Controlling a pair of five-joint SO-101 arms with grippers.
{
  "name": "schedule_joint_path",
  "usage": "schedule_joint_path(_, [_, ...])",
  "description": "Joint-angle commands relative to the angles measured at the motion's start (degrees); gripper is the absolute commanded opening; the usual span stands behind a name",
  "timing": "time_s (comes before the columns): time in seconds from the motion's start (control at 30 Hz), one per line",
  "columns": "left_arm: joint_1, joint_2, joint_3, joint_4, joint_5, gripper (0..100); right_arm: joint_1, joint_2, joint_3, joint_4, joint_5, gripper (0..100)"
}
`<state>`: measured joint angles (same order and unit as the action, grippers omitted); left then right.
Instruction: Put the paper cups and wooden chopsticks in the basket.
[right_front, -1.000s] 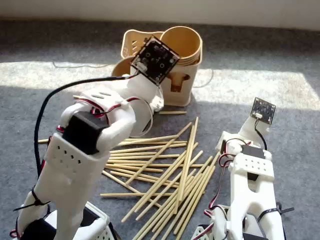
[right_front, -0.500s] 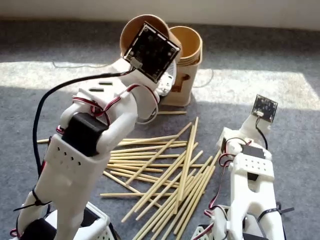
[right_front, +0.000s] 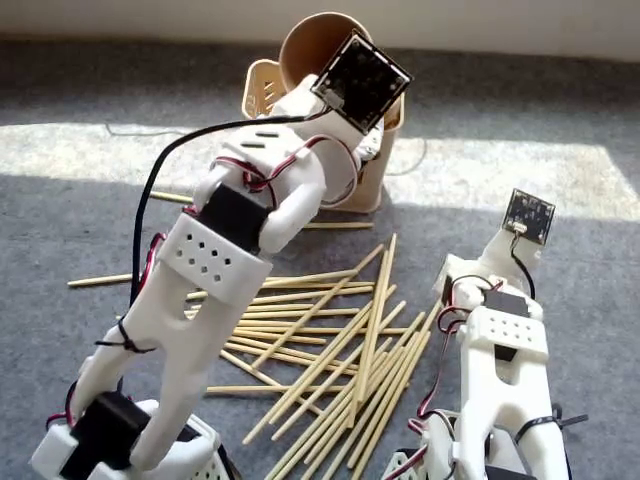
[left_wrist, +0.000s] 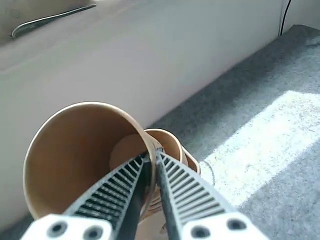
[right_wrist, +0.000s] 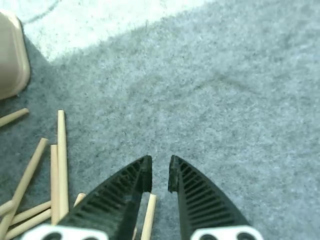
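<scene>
1. The grey worktop (right_front: 580, 250) carries everything. The task looks under way, with the larger part left.
2. The left arm (right_front: 230, 250) stretches across the pile to the basket. The left jaws are clamped nearly shut on the wall of a paper cup (left_wrist: 75, 160), one jaw inside the rim and one outside.
3. The right arm (right_front: 500, 340) sits low at the near edge of the worktop. The right jaws stand a little apart and grip nothing. They hang over bare worktop, with a few stick ends just beside them.
4. The basket (right_front: 262, 88) stands at the far side, upright. It already holds nested cups (left_wrist: 167, 140), so that share of the work looks done.
5. The held cup is raised and tilted over the basket, close above the nested ones, with its mouth toward the wrist camera. It has not been let go. I judge it one drop away from counting.
6. The wooden chopsticks (right_front: 340, 350) lie loose in a fan between the two arms, and one stray (right_front: 340, 225) is near the basket's foot. None shows inside the basket, so every stick seems left to move.
</scene>
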<state>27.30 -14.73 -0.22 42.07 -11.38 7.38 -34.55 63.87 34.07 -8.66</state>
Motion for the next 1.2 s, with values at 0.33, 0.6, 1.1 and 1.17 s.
schedule_joint_path(0.33, [1.2,4.0,-5.9,-1.2,-0.1,16,-1.4,-1.8,-0.2,-1.5,-0.2,6.7])
schedule_joint_path(0.6, [1.2,4.1,-8.9,-1.5,-0.1,15,-1.4,-1.8,-0.2,-1.5,-0.2,6.7])
schedule_joint_path(1.1, [-2.4,4.7,-7.6,-1.3,-0.1,1,-1.4,-1.8,-0.2,-1.5,-0.2,6.7])
schedule_joint_path(1.17, [-3.2,4.6,-5.2,-1.5,-0.1,1,-1.4,-1.8,-0.2,-1.5,-0.2,6.7])
